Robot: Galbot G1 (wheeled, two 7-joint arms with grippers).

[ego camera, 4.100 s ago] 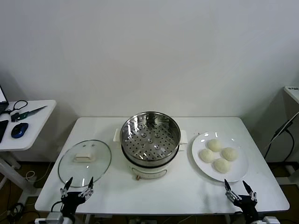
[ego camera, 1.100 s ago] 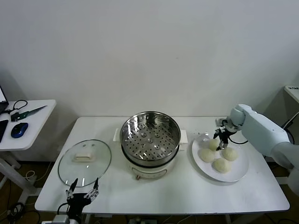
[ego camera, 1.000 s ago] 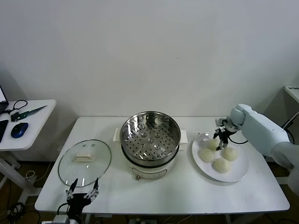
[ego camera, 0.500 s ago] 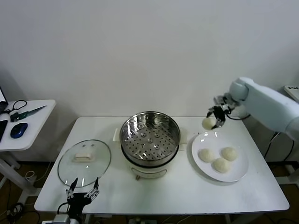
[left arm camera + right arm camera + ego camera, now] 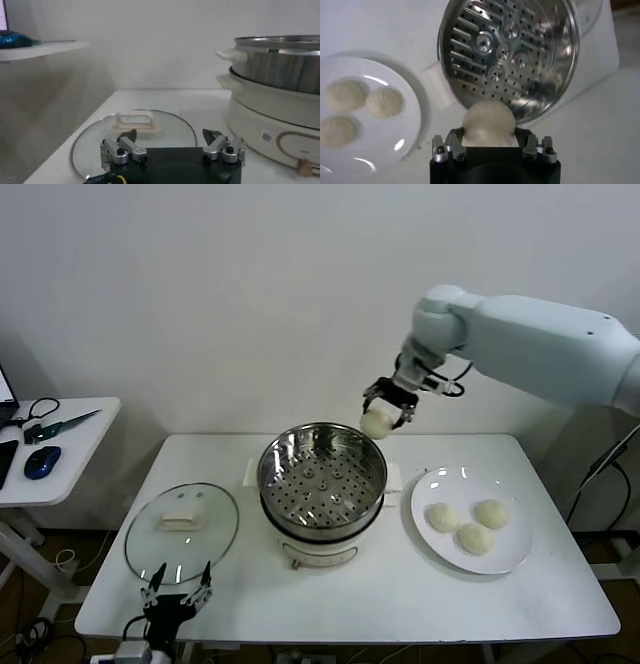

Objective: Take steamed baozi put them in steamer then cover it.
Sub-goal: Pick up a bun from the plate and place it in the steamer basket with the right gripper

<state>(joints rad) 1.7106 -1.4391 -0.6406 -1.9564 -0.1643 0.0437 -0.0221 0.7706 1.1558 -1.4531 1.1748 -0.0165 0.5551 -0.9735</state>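
My right gripper (image 5: 386, 408) is shut on one cream-white baozi (image 5: 377, 423) (image 5: 488, 123), held in the air just above the far right rim of the steamer (image 5: 322, 482). The steamer's perforated tray (image 5: 506, 47) holds nothing. Three more baozi (image 5: 467, 524) lie on the white plate (image 5: 505, 556) to the steamer's right. The glass cover (image 5: 181, 530) (image 5: 133, 135) lies flat on the table left of the steamer. My left gripper (image 5: 177, 598) (image 5: 173, 145) is open and parked at the table's front edge, near the cover.
A side table (image 5: 50, 454) with a blue mouse (image 5: 38, 463) and cables stands at the far left. The steamer's cream base (image 5: 270, 120) rises close beside the left gripper.
My right gripper closed on a baozi on the plate, lifted it, and carried it left and up to the steamer's far rim. The left arm has stayed put.
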